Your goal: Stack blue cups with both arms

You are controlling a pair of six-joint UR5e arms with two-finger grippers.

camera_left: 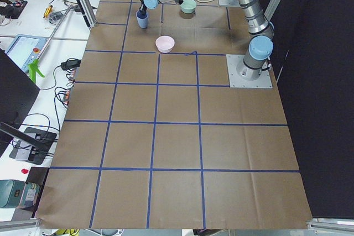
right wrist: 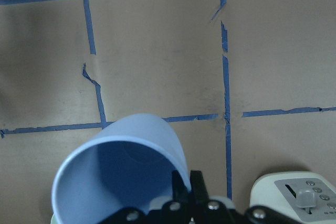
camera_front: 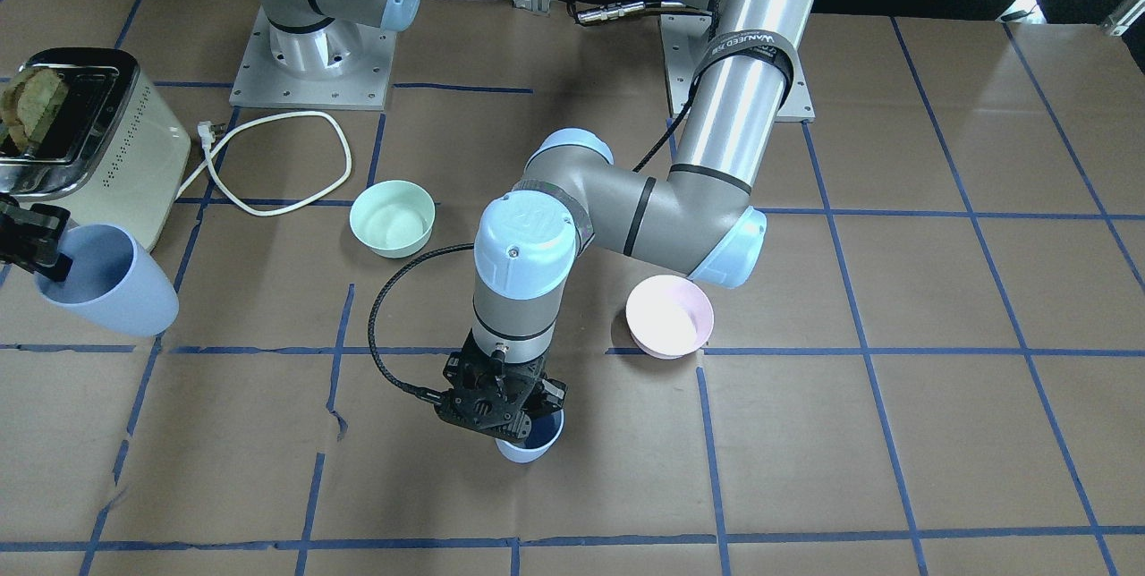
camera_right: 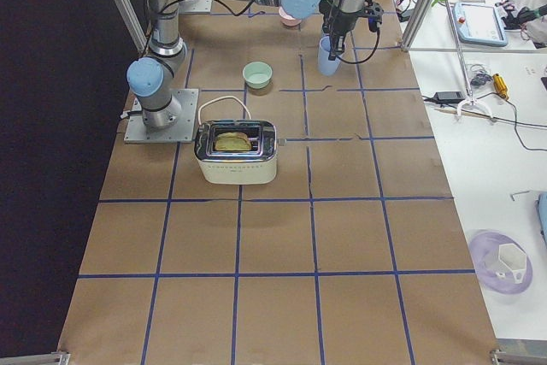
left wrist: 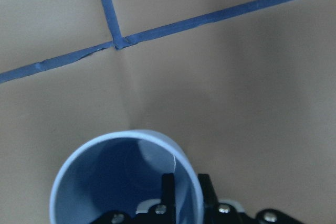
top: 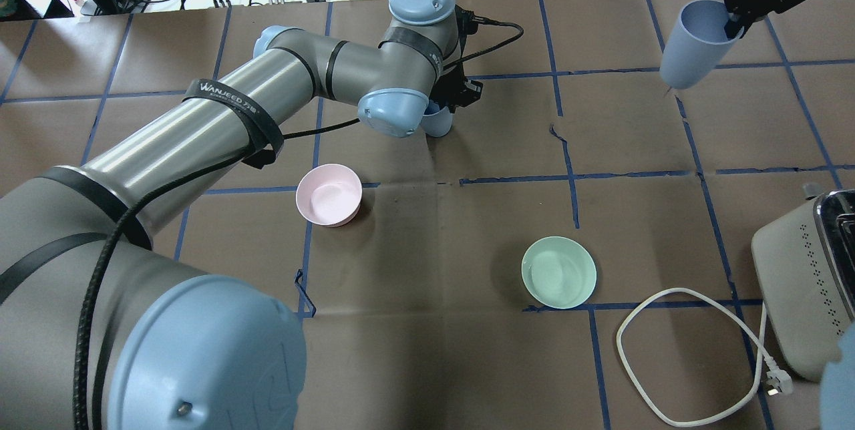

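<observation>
Risk first: right grip is a thin rim pinch. Raised cup [right wrist: 121,166] hangs tilted below my right gripper [right wrist: 186,184], wall clamped (one finger inside, one outside); could swing or slip in transfer, miss mouth, topple lower cup [left wrist: 105,182]. Lower cup upright under my left gripper [left wrist: 185,190], rim between its opening fingers. Left arm [camera_front: 626,209] stretched, wrist pointing down; right gripper nearly vertical, well apart.
</observation>
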